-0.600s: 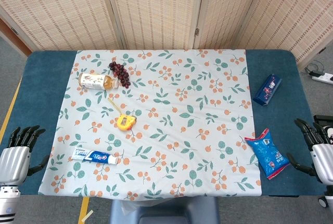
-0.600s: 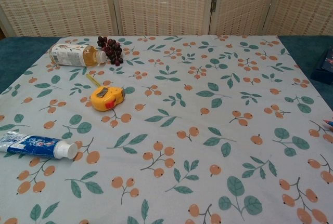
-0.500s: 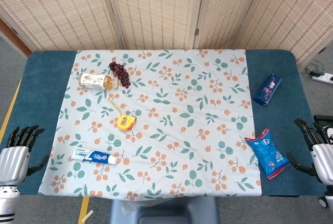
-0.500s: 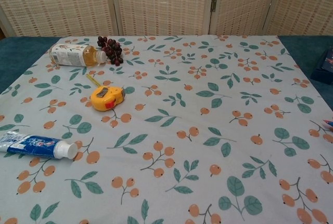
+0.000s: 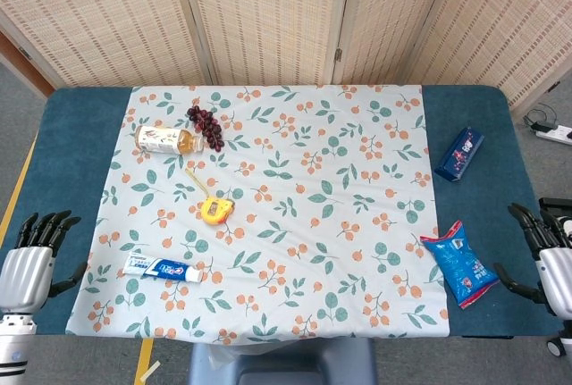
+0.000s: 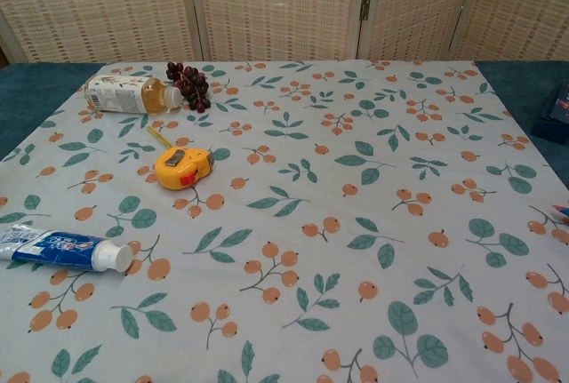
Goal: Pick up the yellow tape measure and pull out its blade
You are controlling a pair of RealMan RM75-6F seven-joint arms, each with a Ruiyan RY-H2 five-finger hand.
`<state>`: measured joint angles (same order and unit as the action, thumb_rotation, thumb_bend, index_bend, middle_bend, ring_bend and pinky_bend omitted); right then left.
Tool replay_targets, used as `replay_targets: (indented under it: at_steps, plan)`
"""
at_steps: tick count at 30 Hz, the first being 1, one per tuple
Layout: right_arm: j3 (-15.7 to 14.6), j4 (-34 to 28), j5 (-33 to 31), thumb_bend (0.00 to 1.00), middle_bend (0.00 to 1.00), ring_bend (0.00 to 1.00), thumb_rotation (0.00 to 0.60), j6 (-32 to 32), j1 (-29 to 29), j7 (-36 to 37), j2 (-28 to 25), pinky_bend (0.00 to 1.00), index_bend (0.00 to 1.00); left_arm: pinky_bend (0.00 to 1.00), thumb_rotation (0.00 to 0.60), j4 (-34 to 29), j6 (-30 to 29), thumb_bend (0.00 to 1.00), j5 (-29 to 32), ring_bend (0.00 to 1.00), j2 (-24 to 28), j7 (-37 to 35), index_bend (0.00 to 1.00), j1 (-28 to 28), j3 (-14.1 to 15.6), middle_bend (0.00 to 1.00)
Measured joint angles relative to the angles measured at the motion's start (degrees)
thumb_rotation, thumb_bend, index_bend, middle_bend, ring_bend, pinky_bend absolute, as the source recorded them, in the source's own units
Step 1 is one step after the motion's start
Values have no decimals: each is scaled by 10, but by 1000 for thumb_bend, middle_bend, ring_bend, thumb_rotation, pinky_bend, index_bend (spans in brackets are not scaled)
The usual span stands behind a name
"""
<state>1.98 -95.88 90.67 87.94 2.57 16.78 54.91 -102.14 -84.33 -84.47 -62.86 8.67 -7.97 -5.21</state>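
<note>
The yellow tape measure [image 5: 214, 208] lies on the flowered cloth left of the middle, with a short length of yellow blade [image 5: 198, 179] sticking out toward the back; the chest view shows the tape measure [image 6: 182, 168] too. My left hand [image 5: 29, 260] hangs at the table's front left corner, fingers apart, holding nothing. At the front right edge my right hand [image 5: 545, 251] is also empty with its fingers spread. Both hands are far from the tape measure and outside the chest view.
A tea bottle [image 5: 166, 140] lies on its side beside dark grapes [image 5: 205, 124] at the back left. A toothpaste tube [image 5: 166, 269] lies near the front left. On the right are a blue snack bag [image 5: 458, 262] and a blue packet [image 5: 459, 153].
Both hands have shifted very slightly, the left a little to the right, the right a little higher. Nothing on the table has moved.
</note>
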Motion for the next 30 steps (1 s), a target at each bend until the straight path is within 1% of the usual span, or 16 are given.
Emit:
replay_targets:
  at_steps: [4,10,15,18,23,30]
  plan:
    - [1,-4,3,373,106,152,600,2,1,-2,-3,15,37,0,600,10,30,357,-1,134,-4,-17,228,-26,-11,172]
    - [2,-9,4,374,106,153,600,1,2,-7,-7,15,37,0,600,24,100,357,2,134,-15,-30,213,-84,-29,172]
    - [1,-11,3,373,106,150,600,1,1,-7,-10,15,38,0,600,42,181,358,8,121,-25,-47,185,-142,-41,161]
    - [2,-11,1,374,106,151,600,0,1,-7,-11,15,37,0,600,64,237,359,16,120,-37,-54,179,-181,-45,159]
    - [1,-10,-1,374,106,154,600,-3,1,-6,-11,15,37,0,600,118,320,368,46,121,-81,-46,188,-244,-50,159]
    - [4,-9,-5,374,106,153,600,-11,6,-8,-11,15,37,0,600,196,386,401,101,121,-152,-22,205,-304,-56,159]
